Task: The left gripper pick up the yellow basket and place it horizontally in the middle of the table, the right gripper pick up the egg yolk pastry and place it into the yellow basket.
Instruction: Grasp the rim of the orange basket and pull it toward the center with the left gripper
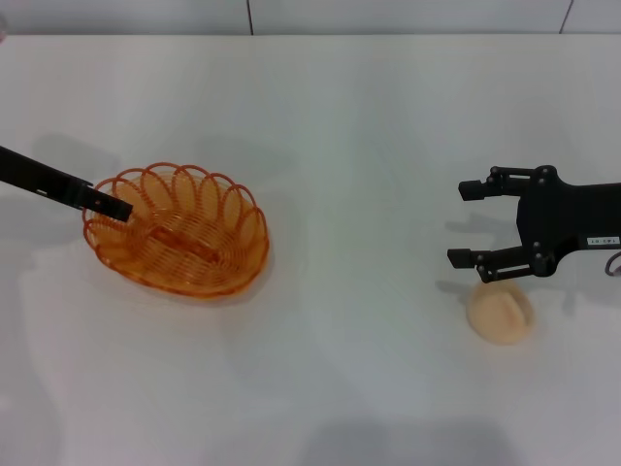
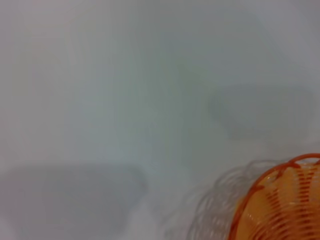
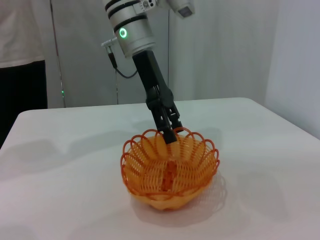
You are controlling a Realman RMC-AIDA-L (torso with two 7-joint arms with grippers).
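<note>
Orange-yellow, the yellow basket (image 1: 180,233) sits on the white tabletop (image 1: 340,126) at left centre of our head view, with the left pincer (image 1: 114,208) open at its left rim. At right we see the right pincer (image 1: 473,223) spread open, gripping nothing, just above the egg yolk pastry (image 1: 501,313) at lower right.

Yellow basket (image 1: 179,233) orange-yellow, looped weave; egg yolk pastry (image 1: 501,313) pale beige; table (image 1: 349,126) white.

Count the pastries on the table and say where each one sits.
1. The egg yolk pastry lies on the table on the robot's right, just below the open right gripper. None in the yellow basket.
</note>
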